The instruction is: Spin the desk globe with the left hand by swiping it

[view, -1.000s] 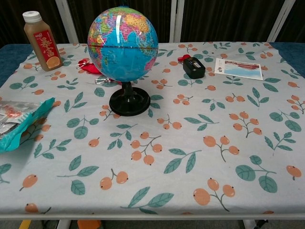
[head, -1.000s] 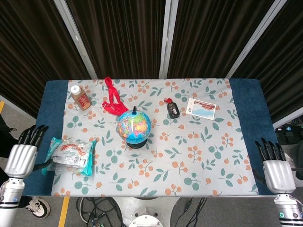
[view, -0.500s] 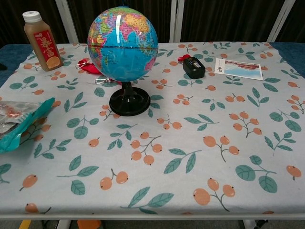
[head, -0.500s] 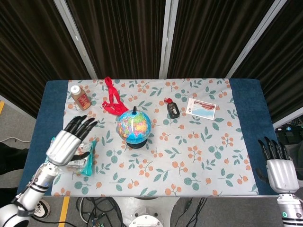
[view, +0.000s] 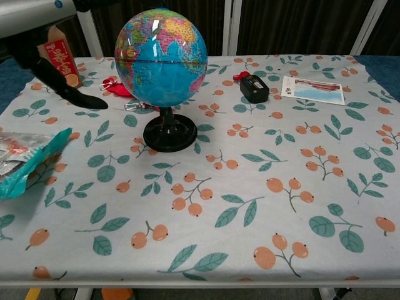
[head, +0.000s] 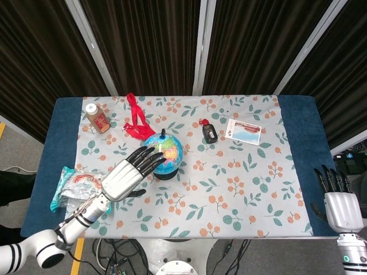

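While fingers spread, left hand (head: pixel 127 176) hovers just beside globe (view: pixel 161 56).

The desk globe (view: pixel 161 57) is a mostly blue sphere with multicoloured landmasses, mounted on a short black stem over a round black base (view: pixel 170 134). It stands upright on the floral cloth, left of centre, its axis tipped slightly toward one o'clock in the chest view.
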Available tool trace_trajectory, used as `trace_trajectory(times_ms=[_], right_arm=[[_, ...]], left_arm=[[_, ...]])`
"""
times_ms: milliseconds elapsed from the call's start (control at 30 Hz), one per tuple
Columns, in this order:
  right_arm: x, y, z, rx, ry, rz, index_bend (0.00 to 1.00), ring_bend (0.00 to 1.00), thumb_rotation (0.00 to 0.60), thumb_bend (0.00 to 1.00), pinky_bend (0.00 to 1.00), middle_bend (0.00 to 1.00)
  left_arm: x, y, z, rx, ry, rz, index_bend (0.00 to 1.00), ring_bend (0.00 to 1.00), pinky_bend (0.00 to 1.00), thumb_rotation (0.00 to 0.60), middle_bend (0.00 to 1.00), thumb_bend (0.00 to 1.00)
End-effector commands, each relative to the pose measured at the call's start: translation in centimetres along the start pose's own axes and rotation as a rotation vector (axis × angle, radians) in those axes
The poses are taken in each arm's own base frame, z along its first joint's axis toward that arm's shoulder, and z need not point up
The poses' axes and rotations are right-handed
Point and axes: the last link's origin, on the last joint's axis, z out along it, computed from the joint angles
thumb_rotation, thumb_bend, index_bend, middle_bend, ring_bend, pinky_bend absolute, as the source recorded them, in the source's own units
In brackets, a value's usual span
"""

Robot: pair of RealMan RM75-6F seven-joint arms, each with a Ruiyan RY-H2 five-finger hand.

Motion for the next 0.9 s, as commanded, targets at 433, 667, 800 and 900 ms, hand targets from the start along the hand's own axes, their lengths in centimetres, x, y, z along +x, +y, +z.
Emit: trace_trajectory(times_ms=[433,667,800,900], right_arm=[[-0.1,0.1,-0.1,-0.001,-0.003,-0.001,0.00,0.00,0.600,0.18,0.00,0.00],[-0.2,0.1,-0.1,-0.004,-0.009,-0.002,0.00,0.00,0.600,0.18,0.00,0.00],[-0.2,0.0,-0.1,-0.002,-0.011,-0.003,0.00,0.00,0.600,0.18,0.00,0.00],[-0.2,0.0,-0.1,-0.003,-0.011,-0.003,0.00,0.00,0.600,0.18,0.00,0.00]], left_arm=[[-0.9,-0.1,0.1,0.013,-0.031,0.003,0.06,0.00,0.11,0.600,0.06,0.01],[-0.7,-0.4,-0.3,0.025,-0.039,0.010,0.06,0.00,0.11,0.600,0.06,0.01],[-0.7,-0.7,-0.7,0.039,-0.049,0.015,0.06,0.00,0.11,0.600,0.06,0.01],[-0.8,-1.2,-1.4,0.064,-0.058,0.019,0.06,0.00,0.11,0.600,0.06,0.01]])
